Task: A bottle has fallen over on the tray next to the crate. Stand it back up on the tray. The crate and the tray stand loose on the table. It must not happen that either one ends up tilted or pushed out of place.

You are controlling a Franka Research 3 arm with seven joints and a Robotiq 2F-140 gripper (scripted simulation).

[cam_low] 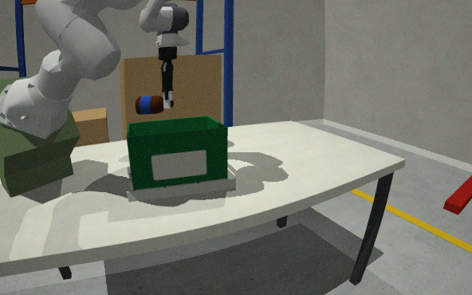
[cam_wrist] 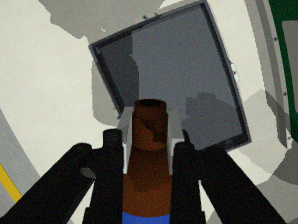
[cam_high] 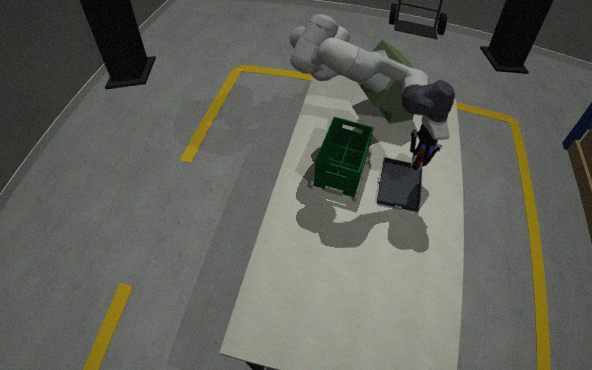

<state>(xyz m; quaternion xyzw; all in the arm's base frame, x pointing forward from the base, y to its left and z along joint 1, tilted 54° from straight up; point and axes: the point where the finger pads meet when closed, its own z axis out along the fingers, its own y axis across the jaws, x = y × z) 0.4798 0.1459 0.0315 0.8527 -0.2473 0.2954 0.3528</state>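
My gripper (cam_low: 168,103) is shut on a brown bottle (cam_low: 149,104) with a blue label and holds it lying level in the air, well above the table. In the wrist view the bottle (cam_wrist: 148,169) sits between my fingers with its neck end pointing toward the dark grey tray (cam_wrist: 174,79) below. In the overhead view the gripper and bottle (cam_high: 423,151) hang over the far right corner of the tray (cam_high: 400,183). The tray holds nothing. The green crate (cam_high: 344,155) stands just left of the tray.
The green crate (cam_low: 177,151) hides the tray in the side view. A green box (cam_low: 33,155) stands at the arm's base on the table's far end. Cardboard boxes and a blue rack stand behind the table.
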